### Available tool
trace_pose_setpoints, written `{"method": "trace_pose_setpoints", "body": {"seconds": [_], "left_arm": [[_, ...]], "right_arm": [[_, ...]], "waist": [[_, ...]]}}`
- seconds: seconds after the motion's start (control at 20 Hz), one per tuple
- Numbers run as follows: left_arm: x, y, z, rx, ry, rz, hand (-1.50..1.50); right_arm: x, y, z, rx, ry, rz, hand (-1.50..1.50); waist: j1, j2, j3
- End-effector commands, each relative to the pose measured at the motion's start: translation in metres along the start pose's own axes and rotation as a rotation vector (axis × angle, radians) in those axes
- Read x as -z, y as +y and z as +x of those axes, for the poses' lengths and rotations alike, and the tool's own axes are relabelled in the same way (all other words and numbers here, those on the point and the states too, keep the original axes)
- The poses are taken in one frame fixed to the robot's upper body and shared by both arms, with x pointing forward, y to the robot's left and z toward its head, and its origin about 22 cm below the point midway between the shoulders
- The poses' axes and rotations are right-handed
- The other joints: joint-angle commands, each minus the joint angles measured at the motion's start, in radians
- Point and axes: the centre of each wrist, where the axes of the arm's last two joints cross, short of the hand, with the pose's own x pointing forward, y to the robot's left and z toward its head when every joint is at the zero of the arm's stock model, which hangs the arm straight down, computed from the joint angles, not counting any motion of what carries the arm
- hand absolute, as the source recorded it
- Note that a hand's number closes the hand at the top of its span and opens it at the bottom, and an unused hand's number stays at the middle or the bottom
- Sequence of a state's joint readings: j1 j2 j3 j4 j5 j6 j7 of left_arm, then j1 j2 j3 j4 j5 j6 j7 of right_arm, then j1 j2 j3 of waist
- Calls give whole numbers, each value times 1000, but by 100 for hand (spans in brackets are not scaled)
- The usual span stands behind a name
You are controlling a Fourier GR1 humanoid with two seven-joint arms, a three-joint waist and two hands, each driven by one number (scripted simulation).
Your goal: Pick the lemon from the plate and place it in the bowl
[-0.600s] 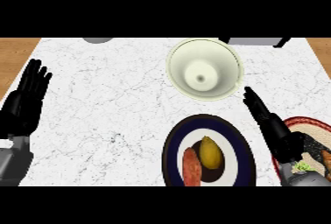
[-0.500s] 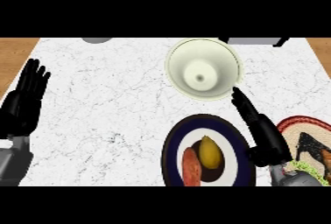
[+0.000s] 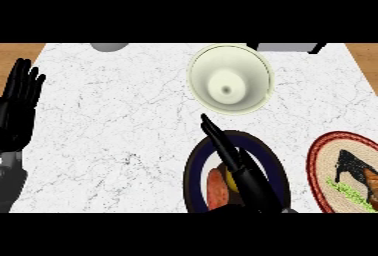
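Where the dark-rimmed plate (image 3: 198, 172) sits at the worktop's (image 3: 125, 135) near edge, right of the middle, the lemon (image 3: 232, 181) lies on it, only a small yellow patch of it showing beside the right robot hand (image 3: 247, 172). That robot hand stretches over the plate from the near edge, its fingers (image 3: 215, 134) straight and released, pointing toward the far edge and reaching just past the plate's far rim; it covers most of the lemon, and whether it touches the fruit cannot be told. Just left of the lemon, also on the plate, lies a reddish-brown oblong food item (image 3: 217, 186). Beyond the plate, near the worktop's far edge, stands the pale green bowl (image 3: 230, 79), holding nothing, apart from the fingertips. At the worktop's right edge sits a second plate with a red woven-looking rim (image 3: 319, 167), carrying dark and green food (image 3: 353, 176). Along the far edge a grey round object (image 3: 109, 46) and a grey boxy object (image 3: 286, 47) show only partly. The left robot hand (image 3: 18, 110) rests open at the worktop's left edge, fingers straight and pointing to the far edge, well apart from everything else
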State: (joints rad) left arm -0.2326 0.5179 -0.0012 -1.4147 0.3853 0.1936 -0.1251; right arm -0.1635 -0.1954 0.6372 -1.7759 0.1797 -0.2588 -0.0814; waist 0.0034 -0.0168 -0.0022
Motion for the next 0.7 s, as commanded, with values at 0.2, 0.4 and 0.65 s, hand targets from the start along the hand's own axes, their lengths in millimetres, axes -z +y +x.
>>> {"method": "trace_pose_setpoints", "body": {"seconds": [0.2,0.4,0.65], "left_arm": [[-7,-5,3,-15,14,9,0],[-2,2,2,-2,15,16,0],[-5,-8,-5,19,7,20,0]], "right_arm": [[-53,39,51,-229,-121,2,-150],[-56,1,71,-471,-26,30,-150],[-64,-38,115,-636,154,107,-150]], "waist": [[-19,7,1],[-31,5,-1],[-37,9,-2]]}}
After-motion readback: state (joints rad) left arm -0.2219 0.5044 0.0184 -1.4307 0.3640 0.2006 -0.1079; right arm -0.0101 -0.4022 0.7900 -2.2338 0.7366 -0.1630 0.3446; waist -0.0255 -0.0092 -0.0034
